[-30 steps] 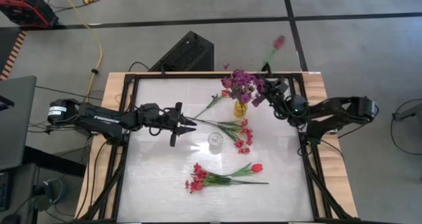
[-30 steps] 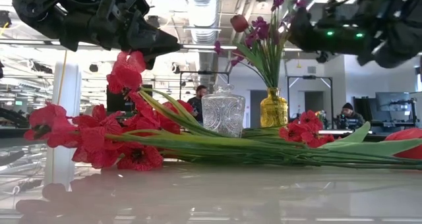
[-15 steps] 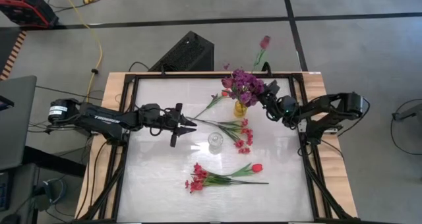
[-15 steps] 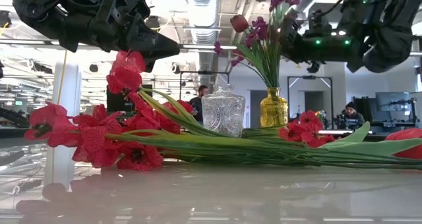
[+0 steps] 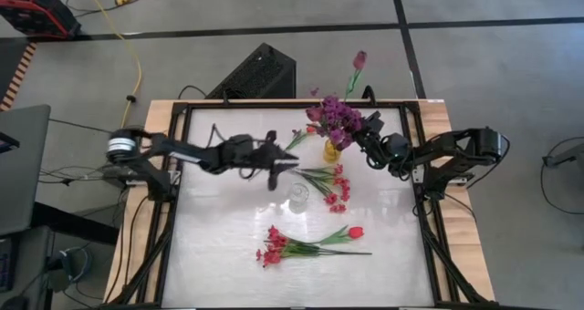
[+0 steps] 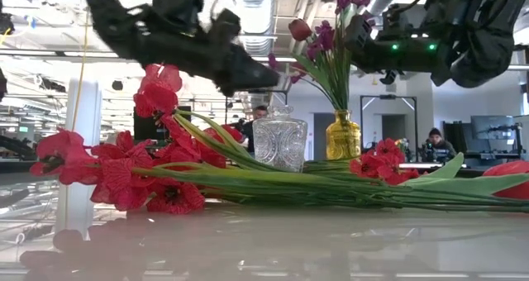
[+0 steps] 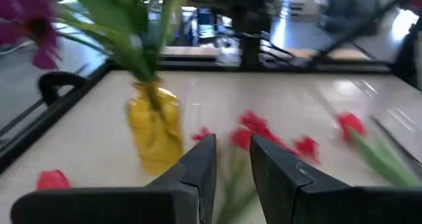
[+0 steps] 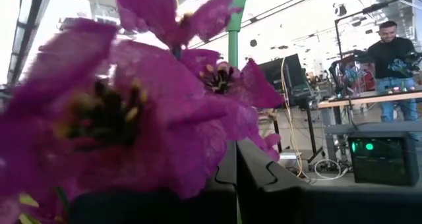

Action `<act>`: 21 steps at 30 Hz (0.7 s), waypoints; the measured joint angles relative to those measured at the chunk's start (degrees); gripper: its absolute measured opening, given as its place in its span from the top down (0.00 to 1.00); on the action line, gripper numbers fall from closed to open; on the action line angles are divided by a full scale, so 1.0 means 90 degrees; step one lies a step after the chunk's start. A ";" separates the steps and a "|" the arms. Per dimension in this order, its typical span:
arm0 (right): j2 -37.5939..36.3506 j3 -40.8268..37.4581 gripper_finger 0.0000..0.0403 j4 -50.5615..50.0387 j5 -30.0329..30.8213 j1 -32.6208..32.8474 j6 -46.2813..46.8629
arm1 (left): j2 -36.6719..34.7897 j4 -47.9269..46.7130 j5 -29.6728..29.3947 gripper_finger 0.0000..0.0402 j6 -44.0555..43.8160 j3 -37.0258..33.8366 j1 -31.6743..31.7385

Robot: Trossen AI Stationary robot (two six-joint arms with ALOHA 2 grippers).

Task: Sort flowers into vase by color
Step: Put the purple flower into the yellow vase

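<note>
left hand (image 5: 281,167): moved toward the yellow vase
right hand (image 5: 363,135): brought its stem (image 5: 354,73) nearer the yellow vase (image 5: 333,149)

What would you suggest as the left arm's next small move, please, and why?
Probably lower the left gripper onto the red flowers beside the yellow vase. Its fingers are slightly parted and hold nothing, the wrist view looks straight at those blooms, and the clear vase holds nothing yet.

White counter (image 5: 219,255) carries a yellow vase (image 5: 333,150) of purple flowers (image 5: 336,117), a clear glass vase (image 5: 297,196), and loose red flowers (image 5: 306,246).
</note>
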 joint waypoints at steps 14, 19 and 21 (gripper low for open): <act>0.0034 -0.0008 0.96 0.0003 0.0000 0.0042 0.0144 | 0.2202 -0.0026 0.0255 0.69 -0.0577 0.1880 0.0479; 0.0034 -0.0179 0.96 0.0007 0.0022 0.0114 0.0160 | 0.2460 -0.0030 -0.0015 0.52 -0.0381 0.2284 0.0479; 0.0034 -0.0230 0.96 0.0007 0.0033 0.0115 0.0161 | 0.2549 -0.0043 -0.0051 0.46 -0.0263 0.2422 0.0482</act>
